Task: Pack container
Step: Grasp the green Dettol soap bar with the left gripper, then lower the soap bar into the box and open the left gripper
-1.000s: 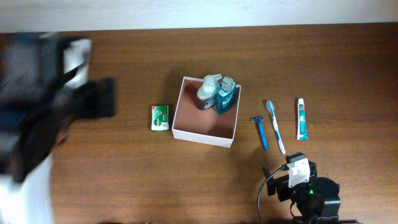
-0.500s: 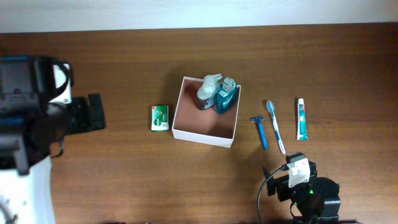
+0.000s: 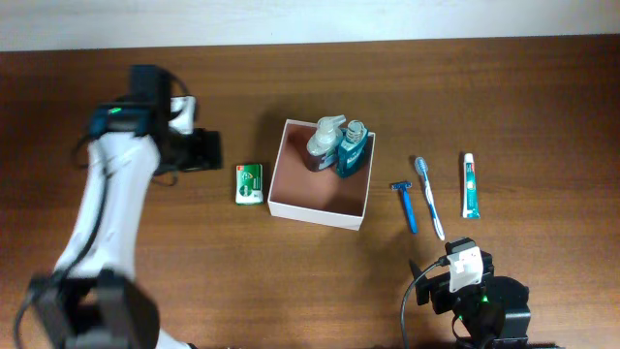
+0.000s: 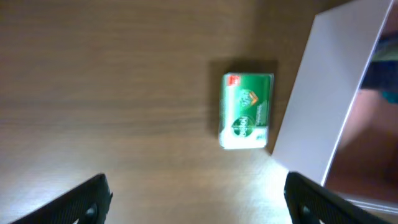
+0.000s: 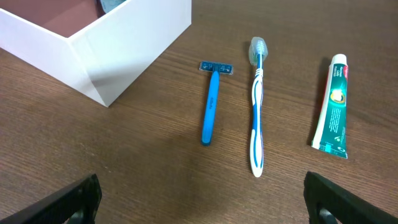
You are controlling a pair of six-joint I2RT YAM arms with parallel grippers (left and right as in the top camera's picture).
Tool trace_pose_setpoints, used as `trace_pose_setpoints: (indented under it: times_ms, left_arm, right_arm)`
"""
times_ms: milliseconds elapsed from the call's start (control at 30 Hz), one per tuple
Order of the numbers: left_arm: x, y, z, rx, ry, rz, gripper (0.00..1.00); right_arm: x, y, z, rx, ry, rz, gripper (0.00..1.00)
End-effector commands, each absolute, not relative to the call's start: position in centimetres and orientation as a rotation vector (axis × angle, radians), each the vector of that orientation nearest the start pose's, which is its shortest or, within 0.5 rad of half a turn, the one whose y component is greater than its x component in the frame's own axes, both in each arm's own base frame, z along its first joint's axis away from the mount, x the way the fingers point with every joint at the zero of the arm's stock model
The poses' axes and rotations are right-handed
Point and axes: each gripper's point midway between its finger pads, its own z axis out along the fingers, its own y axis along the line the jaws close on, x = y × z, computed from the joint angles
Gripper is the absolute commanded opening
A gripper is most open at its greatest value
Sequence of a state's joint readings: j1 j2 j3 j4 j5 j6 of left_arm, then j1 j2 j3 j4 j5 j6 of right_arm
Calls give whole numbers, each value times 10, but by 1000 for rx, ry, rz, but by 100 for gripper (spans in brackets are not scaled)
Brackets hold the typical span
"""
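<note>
The container point(image 3: 320, 208) is a square white-walled box with a pinkish-brown inside at mid table. Two bottles point(image 3: 339, 145) stand in its far corner. A green soap pack point(image 3: 250, 183) lies just left of it, seen also in the left wrist view point(image 4: 246, 111) beside the container wall point(image 4: 323, 99). My left gripper point(image 3: 203, 151) point(image 4: 196, 199) is open and empty, left of the soap pack. A blue razor point(image 5: 211, 102), a toothbrush point(image 5: 256, 106) and a toothpaste tube point(image 5: 333, 106) lie right of the container point(image 5: 124, 50). My right gripper point(image 5: 202, 199) is open and empty at the front.
The razor point(image 3: 406, 206), toothbrush point(image 3: 429, 197) and toothpaste tube point(image 3: 469, 184) lie in a row right of the box. The right arm's base point(image 3: 475, 301) sits at the table's front edge. A pale wall runs along the far edge.
My left arm has swung in from the far left to just left of the soap pack. The right arm and the objects have not moved.
</note>
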State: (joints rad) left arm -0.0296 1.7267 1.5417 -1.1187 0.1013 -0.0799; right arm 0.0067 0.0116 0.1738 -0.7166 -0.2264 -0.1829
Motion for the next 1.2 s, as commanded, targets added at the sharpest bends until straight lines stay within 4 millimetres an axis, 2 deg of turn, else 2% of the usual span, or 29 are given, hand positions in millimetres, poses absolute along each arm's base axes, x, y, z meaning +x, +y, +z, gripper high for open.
trace_pose_setpoints:
  times_ms: [0, 200, 367, 633, 733, 800, 900, 1000, 1067, 1167]
  left_arm:
    - [383, -69, 101, 117, 2980, -195, 82]
    - [375, -86, 49, 202, 3110, -59, 78]
    - [377, -93, 23, 207, 3144, -60, 78]
    - [376, -94, -1, 182, 3185, -48, 79]
    - [374, -94, -5, 185, 3198, -45, 76]
    - [374, -94, -7, 184, 3202, -44, 71]
    - [373, -94, -7, 177, 3205, -49, 57]
    - [371, -95, -6, 167, 3217, -71, 51]
    - [370, -93, -3, 159, 3228, -68, 48]
    - [372, -88, 15, 137, 3242, -65, 40]
  right_arm:
    - [194, 38, 88, -316, 2084, 133, 99]
    - [194, 38, 88, -316, 2084, 133, 99]
    - [194, 38, 88, -316, 2084, 133, 99]
    - [194, 38, 88, -316, 2084, 133, 99]
    - [194, 38, 88, -316, 2084, 133, 99]
    - [194, 38, 88, -316, 2084, 133, 99]
    - [194, 38, 88, -316, 2084, 133, 99]
    - [194, 38, 88, -316, 2084, 133, 99]
    - [194, 38, 88, -316, 2084, 133, 99]
    - [194, 38, 88, -316, 2084, 133, 99]
